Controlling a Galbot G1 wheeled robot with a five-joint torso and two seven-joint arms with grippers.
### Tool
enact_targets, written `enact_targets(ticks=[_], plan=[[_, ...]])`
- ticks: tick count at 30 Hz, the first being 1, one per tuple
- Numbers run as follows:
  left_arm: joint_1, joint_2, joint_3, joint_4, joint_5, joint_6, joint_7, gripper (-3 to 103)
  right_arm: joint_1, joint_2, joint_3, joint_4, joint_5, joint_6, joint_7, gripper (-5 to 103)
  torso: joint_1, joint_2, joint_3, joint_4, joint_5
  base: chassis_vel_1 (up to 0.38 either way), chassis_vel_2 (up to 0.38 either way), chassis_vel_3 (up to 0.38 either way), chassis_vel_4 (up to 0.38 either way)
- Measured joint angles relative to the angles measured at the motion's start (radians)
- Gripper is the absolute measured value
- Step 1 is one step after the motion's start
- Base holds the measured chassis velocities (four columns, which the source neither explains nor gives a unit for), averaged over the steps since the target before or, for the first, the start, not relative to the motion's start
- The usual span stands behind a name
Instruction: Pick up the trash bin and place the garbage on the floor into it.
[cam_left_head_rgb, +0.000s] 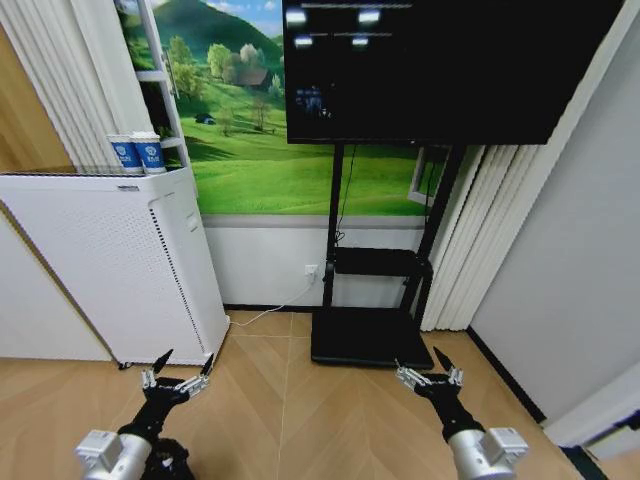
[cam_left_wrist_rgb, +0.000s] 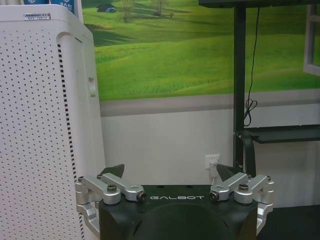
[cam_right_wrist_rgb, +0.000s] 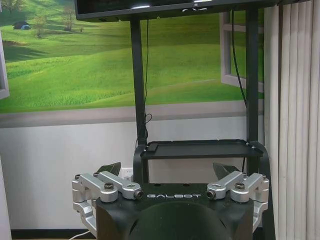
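Herringbone floor (cam_left_head_rgb: 300, 400) is seen in the head view, with a white perforated appliance (cam_left_head_rgb: 110, 260) at far left carrying blue paper cups (cam_left_head_rgb: 137, 153), and a black TV stand (cam_left_head_rgb: 375, 300) at far centre. Left gripper (cam_left_head_rgb: 179, 370) and right gripper (cam_left_head_rgb: 430, 371) are held low and near, both spread, nothing grasped. Left wrist view: left gripper (cam_left_wrist_rgb: 170, 176) faced at the appliance (cam_left_wrist_rgb: 40, 125) and wall socket (cam_left_wrist_rgb: 212, 161). Right wrist view: right gripper (cam_right_wrist_rgb: 169, 172) faced at the stand's shelf (cam_right_wrist_rgb: 197, 148). Trash bin location: cannot be told.

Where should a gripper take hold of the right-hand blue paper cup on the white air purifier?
Probably from above, jaws front and back across the rim: the paper cup stands upright, with the other cup close on its left.
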Motion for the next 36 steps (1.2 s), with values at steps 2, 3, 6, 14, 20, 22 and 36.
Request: enact_targets(ticks=[2,3,6,14,20,22,36], plan=[[0.0,0.0,0.0,0.0,0.0,0.0,0.0,100,0.0,0.0,0.0,0.0,0.0,0.0,0.0,100,0.002,0.005,0.003,0.0,0.0,0.0,0.0,0.0,0.0],[0.0,0.0,0.0,0.0,0.0,0.0,0.0,100,0.0,0.0,0.0,0.0,0.0,0.0,0.0,100,0.005,0.011,0.006,0.0,0.0,0.0,0.0,0.0,0.0],[0.0,0.0,0.0,0.0,0.0,0.0,0.0,100,0.0,0.0,0.0,0.0,0.0,0.0,0.0,100,0.009,0.022,0.013,0.0,0.0,0.0,0.0,0.0,0.0],[0.0,0.0,0.0,0.0,0.0,0.0,0.0,100,0.0,0.0,0.0,0.0,0.0,0.0,0.0,100,0.025,0.06,0.035,0.0,0.0,0.0,0.0,0.0,0.0],[0.0,0.0,0.0,0.0,0.0,0.0,0.0,100,0.0,0.0,0.0,0.0,0.0,0.0,0.0,100,0.036,0.085,0.049,0.0,0.0,0.0,0.0,0.0,0.0],[0.0,0.0,0.0,0.0,0.0,0.0,0.0,100,0.0,0.0,0.0,0.0,0.0,0.0,0.0,100,0.041,0.096,0.055,0.0,0.0,0.0,0.0,0.0,0.0],[0.0,0.0,0.0,0.0,0.0,0.0,0.0,100,0.0,0.0,0.0,0.0,0.0,0.0,0.0,100,0.062,0.147,0.085,0.0,0.0,0.0,0.0,0.0,0.0]])
